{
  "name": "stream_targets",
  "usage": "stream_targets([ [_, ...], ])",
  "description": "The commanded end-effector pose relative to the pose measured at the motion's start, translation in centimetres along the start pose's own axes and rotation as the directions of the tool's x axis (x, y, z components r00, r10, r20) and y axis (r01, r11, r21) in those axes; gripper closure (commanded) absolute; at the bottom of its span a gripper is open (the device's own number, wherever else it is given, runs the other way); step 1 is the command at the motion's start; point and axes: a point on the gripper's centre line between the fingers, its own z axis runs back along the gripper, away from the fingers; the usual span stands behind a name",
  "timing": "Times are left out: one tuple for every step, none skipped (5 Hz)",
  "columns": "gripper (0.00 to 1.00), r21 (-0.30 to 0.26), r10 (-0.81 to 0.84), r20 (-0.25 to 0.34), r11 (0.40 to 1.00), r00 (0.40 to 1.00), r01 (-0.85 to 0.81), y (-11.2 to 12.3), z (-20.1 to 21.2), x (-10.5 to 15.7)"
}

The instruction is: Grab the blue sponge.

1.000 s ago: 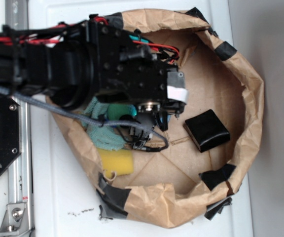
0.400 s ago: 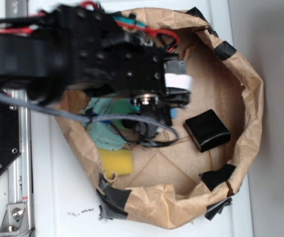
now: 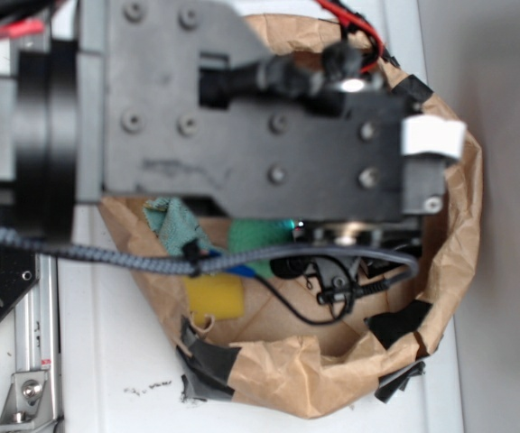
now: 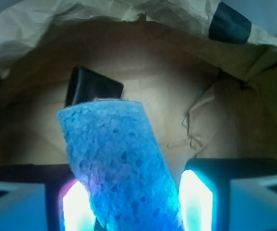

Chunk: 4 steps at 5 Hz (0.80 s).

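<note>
Crumpled brown paper walls (image 4: 129, 19) patched with black tape ring the cardboard floor. In the wrist view the blue sponge (image 4: 121, 168), sky-blue and porous, stands tilted toward 11 o'clock between the gripper (image 4: 129, 207) fingers (image 4: 196, 202), which are closed on it, with a black block (image 4: 91, 87) behind. From the exterior view the arm hides that grip, showing a yellow sponge (image 3: 213, 295) at 7 o'clock, a teal cloth (image 3: 174, 225) and a green object beside it; no writing is legible.

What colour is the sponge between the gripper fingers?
Bright blue sponge, porous; clearest in the wrist view.
</note>
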Motion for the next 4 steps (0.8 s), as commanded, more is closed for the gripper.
stream_targets([
  [1.00, 0.015, -0.005, 0.065, 1.000, 0.998, 0.004, -0.1, 2.0, -0.5],
  [1.00, -0.039, 0.034, 0.194, 0.999, 0.980, -0.027, 0.3, 2.5, -1.2],
  [1.00, -0.084, 0.054, 0.415, 0.996, 0.908, -0.021, 0.9, 3.1, -2.7],
  [1.00, -0.076, 0.045, 0.334, 0.997, 0.941, -0.020, 0.7, 2.5, -2.2],
])
